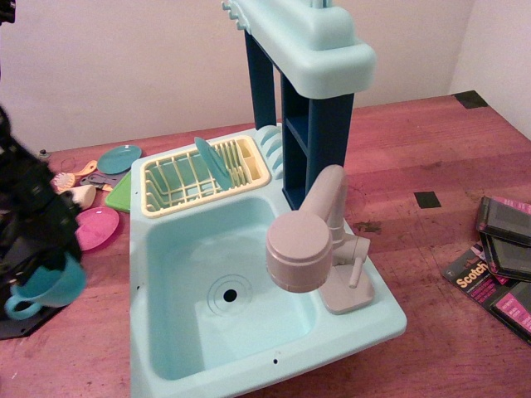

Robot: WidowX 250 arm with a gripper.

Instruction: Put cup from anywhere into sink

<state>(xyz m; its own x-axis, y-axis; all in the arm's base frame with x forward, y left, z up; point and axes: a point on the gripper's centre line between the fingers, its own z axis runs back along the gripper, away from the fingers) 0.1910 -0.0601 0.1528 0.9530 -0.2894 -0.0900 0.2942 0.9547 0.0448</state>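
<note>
**Cup held aloft left of the sink**

In your single view, the black gripper (46, 265) hangs at the frame's left edge with its jaws pinching the teal cup (48, 289) by the rim, its loop handle pointing left. The cup is clear of the desk (415, 157) and sits just outside the sink (174, 332), left of its left rim. The basin lies open and bare around the round drain (230, 293); the grey-lilac faucet (311, 240) overhangs its right side, and the cream dish rack (203, 176) borders the far edge. A pink plate (98, 227) lies on the desk just behind the gripper. Tape packs (496, 265) crowd your right edge.
</note>
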